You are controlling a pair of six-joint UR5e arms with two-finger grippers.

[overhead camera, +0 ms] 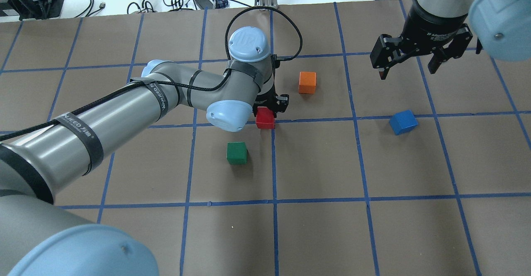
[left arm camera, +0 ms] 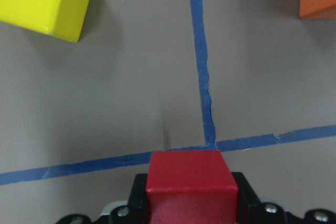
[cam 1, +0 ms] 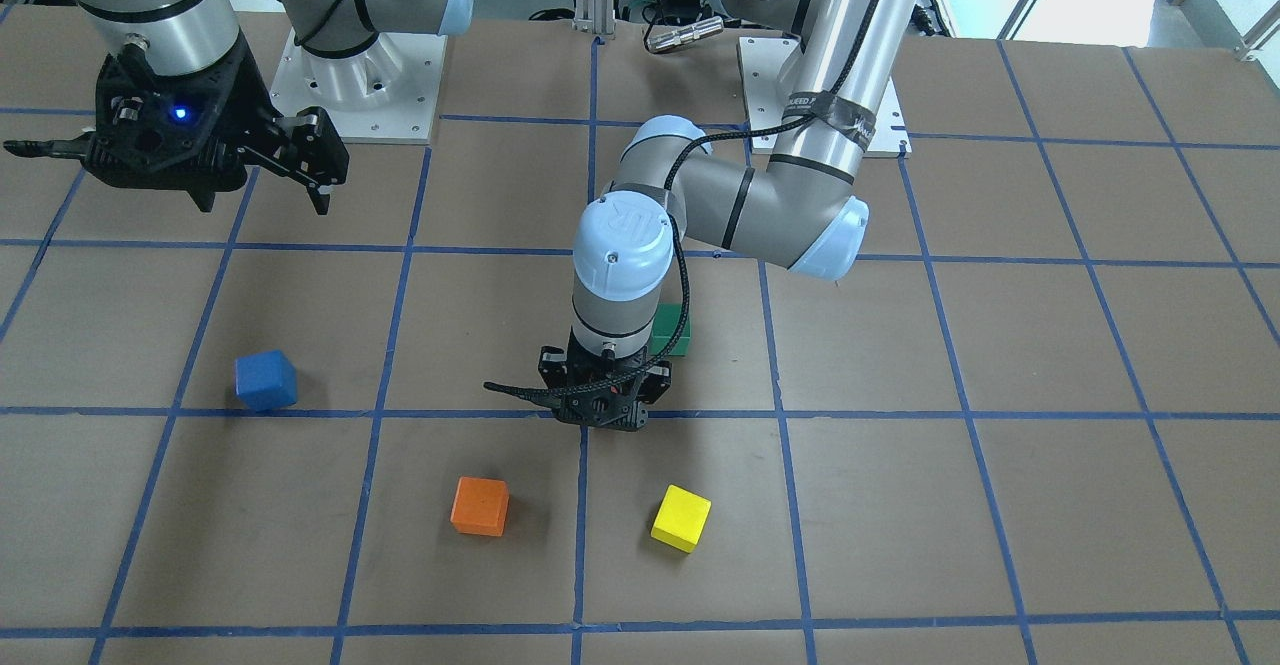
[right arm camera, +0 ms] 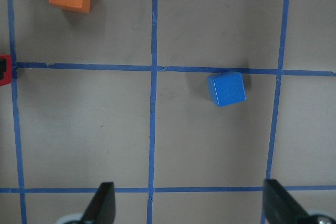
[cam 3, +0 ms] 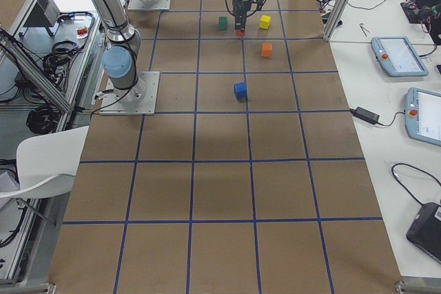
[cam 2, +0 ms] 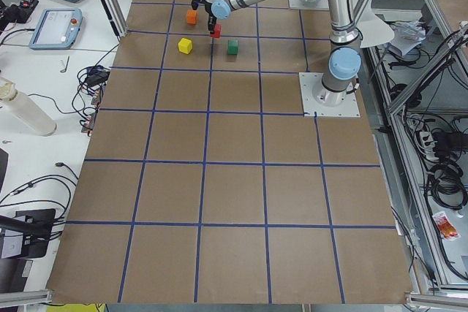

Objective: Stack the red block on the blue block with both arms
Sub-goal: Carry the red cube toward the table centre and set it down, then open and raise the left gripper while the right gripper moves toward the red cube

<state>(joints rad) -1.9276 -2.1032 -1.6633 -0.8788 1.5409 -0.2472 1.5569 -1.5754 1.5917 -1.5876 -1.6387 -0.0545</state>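
Note:
My left gripper [cam 1: 603, 423] points straight down near the table's middle and is shut on the red block [overhead camera: 265, 118]. In the left wrist view the red block [left arm camera: 190, 182] sits between the black fingers, low over a crossing of blue tape lines. I cannot tell whether it touches the table. The blue block [overhead camera: 403, 122] lies alone on the table, turned a little off the grid, well to the red block's right. My right gripper [overhead camera: 407, 72] hangs open and empty above the table, beyond the blue block [right arm camera: 226, 88].
An orange block [overhead camera: 307, 82] lies just beyond the left gripper. A green block [overhead camera: 237, 152] lies on the near side of it. A yellow block [cam 1: 681, 517] lies close to the orange one. Blue tape lines grid the brown table [overhead camera: 373, 226].

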